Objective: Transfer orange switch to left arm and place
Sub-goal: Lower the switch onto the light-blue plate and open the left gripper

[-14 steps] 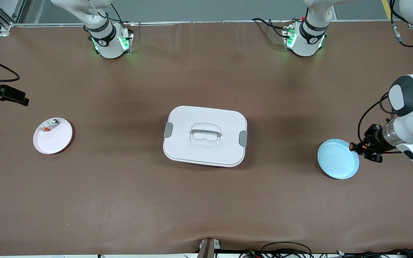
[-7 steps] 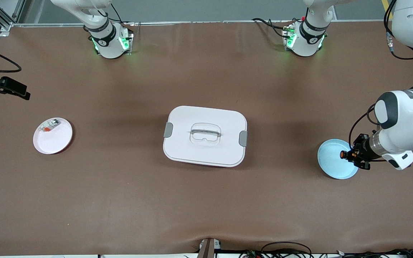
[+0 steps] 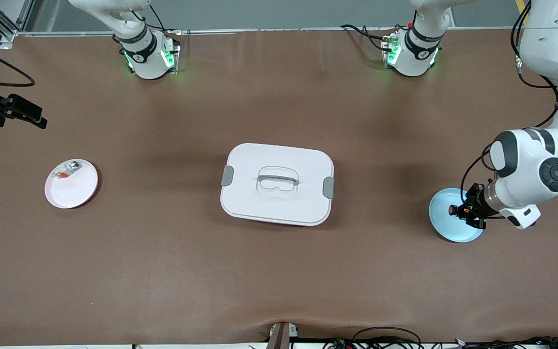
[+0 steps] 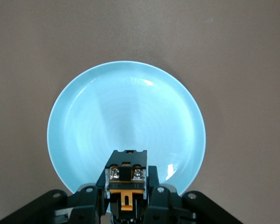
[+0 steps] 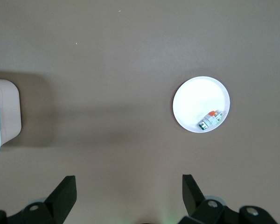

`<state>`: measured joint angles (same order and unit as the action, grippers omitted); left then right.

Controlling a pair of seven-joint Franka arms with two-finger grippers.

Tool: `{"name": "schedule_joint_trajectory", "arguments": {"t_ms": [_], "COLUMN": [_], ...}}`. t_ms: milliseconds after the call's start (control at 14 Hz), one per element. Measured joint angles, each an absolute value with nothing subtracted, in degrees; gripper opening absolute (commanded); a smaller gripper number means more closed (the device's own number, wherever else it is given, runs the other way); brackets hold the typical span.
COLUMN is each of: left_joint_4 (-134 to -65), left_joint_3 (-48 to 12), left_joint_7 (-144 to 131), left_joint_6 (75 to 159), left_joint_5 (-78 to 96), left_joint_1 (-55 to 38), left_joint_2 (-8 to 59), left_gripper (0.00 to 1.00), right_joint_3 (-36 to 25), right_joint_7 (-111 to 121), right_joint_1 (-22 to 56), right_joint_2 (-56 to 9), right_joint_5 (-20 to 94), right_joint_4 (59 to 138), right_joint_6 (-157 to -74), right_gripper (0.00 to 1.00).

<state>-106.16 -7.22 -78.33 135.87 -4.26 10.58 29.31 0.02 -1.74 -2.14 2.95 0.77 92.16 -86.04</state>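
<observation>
The right claw (image 3: pixel 27 114) hangs high over the surface at its own arm's end, jaws spread wide and gripping nothing; that arm looks to be waiting. Below it and a little toward the middle sits the white plate (image 3: pixel 71 183), carrying only a small white-silver piece (image 3: pixel 67 170) with a red-orange bit, which is not the part being moved. Well apart from that claw, in the middle of the surface, the box (image 3: pixel 277 184) sits shut, latches on its sides, with nothing over it or touching it. At the other end, the left claw (image 3: pixel 462 211) is down low over the blue plate (image 3: pixel 442 218), clenched on the switch (image 3: pixel 453 210), whose orange button end pokes out past the fingertips toward the box. From the left wrist, the switch (image 4: pixel 126 179) shows squeezed between the two fingers (image 4: pixel 155 193), with the blue plate (image 4: pixel 126 116) directly beneath. By my reckoning, the carry round the box and the hand-over between arms are finished, since the part is already at the plate on the left arm's end. What seems left is the last bit of lowering, letting go so the switch rests on the plate, then lifting the claw away.
</observation>
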Motion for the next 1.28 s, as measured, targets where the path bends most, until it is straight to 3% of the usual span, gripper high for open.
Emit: {"name": "schedule_joint_trajectory", "arguments": {"t_ms": [356,1283], "left_joint_4": [-106.41,-106.51], "left_joint_3": [-7.10,-6.59], "left_joint_7": [-78.35,-78.35], "left_joint_6": [138.28,139.63], "left_joint_5": [-4.26,-4.26], "left_joint_1": [12.32,13.18], "left_joint_2": [32.01,34.64], "left_gripper": [0.00,0.00], "right_joint_3": [0.03,0.03], "right_joint_7": [-3.45,-3.58], "right_joint_1": [-2.07,-1.94], "right_joint_2": [6.11,6.44], "right_joint_5": [1.06,1.07], "right_joint_4": [95.86,96.15], "right_joint_6": [-87.62,-88.85], "right_gripper": [1.00,1.00]}}
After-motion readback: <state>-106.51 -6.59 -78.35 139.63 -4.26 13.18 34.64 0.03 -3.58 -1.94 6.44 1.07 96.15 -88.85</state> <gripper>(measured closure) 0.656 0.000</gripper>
